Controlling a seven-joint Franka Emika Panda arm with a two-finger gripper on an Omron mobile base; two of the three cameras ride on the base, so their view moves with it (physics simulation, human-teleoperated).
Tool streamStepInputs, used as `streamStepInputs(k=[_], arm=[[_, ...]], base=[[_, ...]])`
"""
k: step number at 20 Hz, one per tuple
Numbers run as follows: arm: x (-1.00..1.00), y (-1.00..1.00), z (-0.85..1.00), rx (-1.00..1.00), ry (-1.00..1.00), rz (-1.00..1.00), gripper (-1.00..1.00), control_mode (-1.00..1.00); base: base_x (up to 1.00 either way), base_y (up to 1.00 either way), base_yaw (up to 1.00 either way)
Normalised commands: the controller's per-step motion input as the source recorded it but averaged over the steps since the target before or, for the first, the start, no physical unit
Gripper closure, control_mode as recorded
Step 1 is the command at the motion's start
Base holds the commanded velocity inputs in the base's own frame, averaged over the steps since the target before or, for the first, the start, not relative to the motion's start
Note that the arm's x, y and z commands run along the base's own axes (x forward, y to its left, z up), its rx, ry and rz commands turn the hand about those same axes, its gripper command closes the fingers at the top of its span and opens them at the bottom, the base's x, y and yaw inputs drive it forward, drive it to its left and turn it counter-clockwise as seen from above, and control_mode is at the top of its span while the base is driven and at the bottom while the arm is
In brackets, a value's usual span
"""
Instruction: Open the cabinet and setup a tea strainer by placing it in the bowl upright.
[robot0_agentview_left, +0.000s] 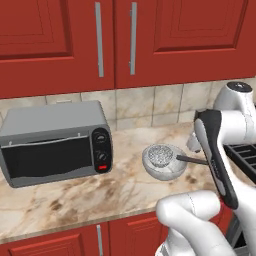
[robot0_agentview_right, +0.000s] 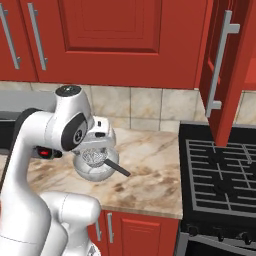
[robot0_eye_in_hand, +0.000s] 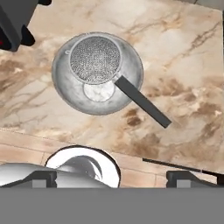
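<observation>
Since the tea strainer (robot0_eye_in_hand: 95, 59) sits mesh-up inside the bowl (robot0_eye_in_hand: 65, 85) on the counter (robot0_eye_in_hand: 183, 65), with its dark handle (robot0_eye_in_hand: 142, 101) sticking out over the rim, it looks light and stiff, though its thin wire basket would likely dent under a squeeze. That flat, rigid handle seems the safest place to hold. Above it, the gripper (robot0_eye_in_hand: 113, 175) hangs wide open, holding nothing.

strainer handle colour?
Dark grey, nearly black. The tea strainer sits in the bowl, its handle sticking out; hand view shows it best.
</observation>
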Motion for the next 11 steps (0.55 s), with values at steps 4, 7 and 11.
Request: streamStepInputs(k=[4, 7, 11], arm=[[-0.5, -0.02, 0.78, 0.21, -0.04, -0.52, -1.0, -1.0], [-0.4, -0.03, 0.43, 0.43, 0.0, -0.34, -1.0, -1.0], [-0.58, -0.03, 0.08, 0.3, -0.01, -0.09, -1.0, -1.0]], base=[[0.0, 0.0, 0.0], [0.0, 0.0, 0.0], [0.0, 0.0, 0.0]])
